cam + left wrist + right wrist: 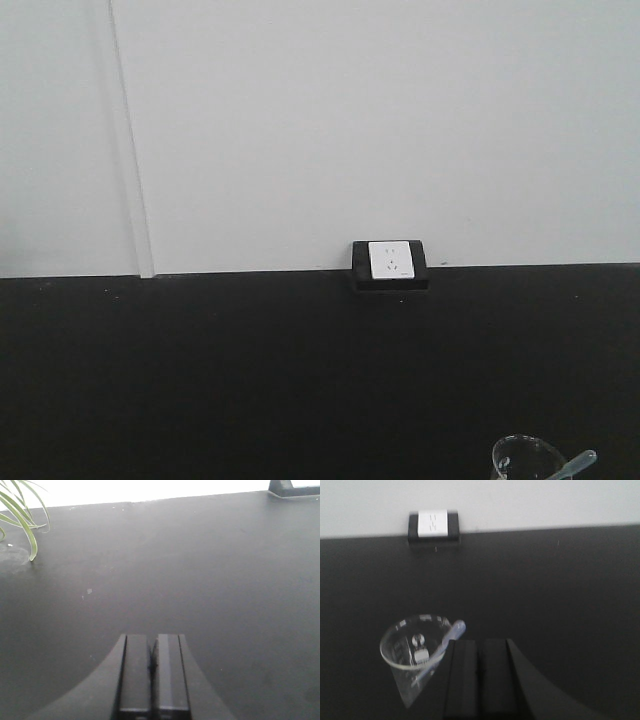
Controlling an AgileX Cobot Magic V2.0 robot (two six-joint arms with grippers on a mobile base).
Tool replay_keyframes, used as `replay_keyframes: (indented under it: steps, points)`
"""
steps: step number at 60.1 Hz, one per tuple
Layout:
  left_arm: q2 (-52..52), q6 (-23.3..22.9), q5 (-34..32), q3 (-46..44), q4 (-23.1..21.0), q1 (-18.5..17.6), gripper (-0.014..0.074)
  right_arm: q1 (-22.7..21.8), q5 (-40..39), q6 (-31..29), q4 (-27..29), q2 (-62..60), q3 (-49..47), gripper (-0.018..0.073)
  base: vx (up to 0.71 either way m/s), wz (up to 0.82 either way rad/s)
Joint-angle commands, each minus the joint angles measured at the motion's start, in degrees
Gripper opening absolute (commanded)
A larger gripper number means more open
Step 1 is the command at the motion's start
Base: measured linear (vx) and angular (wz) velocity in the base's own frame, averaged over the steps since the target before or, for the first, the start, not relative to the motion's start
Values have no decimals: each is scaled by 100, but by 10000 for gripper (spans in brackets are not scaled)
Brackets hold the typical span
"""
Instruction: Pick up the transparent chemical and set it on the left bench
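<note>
Beaker stands on the right part of the bench, not yet moved to its target surface, just left of my right gripper and apart from it. That claw is pressed together on nothing, so I judge placement not yet done. Left gripper is likewise closed and idle.

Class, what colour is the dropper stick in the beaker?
Pale bluish-clear; dropper stick shows best in right wrist view.

The transparent chemical stands on the bench, socket at its 12 o'clock against the wall, right claw just beside at 3 o'clock.
</note>
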Motion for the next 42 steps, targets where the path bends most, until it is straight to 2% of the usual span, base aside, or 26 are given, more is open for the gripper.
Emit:
replay_keyframes:
  steps: [1, 8, 19, 26, 34, 42]
  points:
    - [-110, -45, -449, 93, -4, -10, -4, 8, -576, 11, 81, 479, -204, 211, 0, 0]
    - [-110, -45, -449, 93, -4, -10, -4, 8, -1066, 19, 70, 1003, -204, 328, 0, 0]
    - [-110, -45, -449, 93, -4, -10, -4, 8, -2061, 186, 70, 1822, -204, 453, 0, 0]
    - [-110, -45, -449, 93, -4, -10, -4, 8, -2768, 558, -148, 2272, -204, 468, 0, 0]
    - [-110, -45, -449, 93, -4, -10, -4, 8, -3702, 1051, -852, 2925, -238, 460, 0, 0]
    - [-110, -45, -449, 93, -4, -10, -4, 8, -4040, 1028, -827, 3532, -400, 457, 0, 0]
